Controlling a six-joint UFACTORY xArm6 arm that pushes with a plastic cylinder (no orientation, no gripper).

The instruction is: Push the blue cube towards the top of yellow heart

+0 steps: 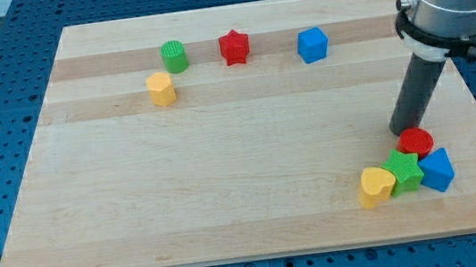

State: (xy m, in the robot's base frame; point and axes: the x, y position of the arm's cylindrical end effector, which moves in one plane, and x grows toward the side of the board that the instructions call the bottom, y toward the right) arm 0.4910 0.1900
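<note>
So my tip (402, 128) is just a bare rod, nothing gripped, moving low right behind the red cylinder (416, 141) in the lower-right cluster; the blue cube (312, 44) sits way off near the view's top, well apart from the yellow heart (376, 185). Cube looks light, hard and probably slidey on the smooth wooden board (225, 180); I'd push its top face square so it doesn't spin. Open board lies between them, but the green star (403, 171) touches the heart and another blue block (437, 170) sits beside that; tight landing.
</note>
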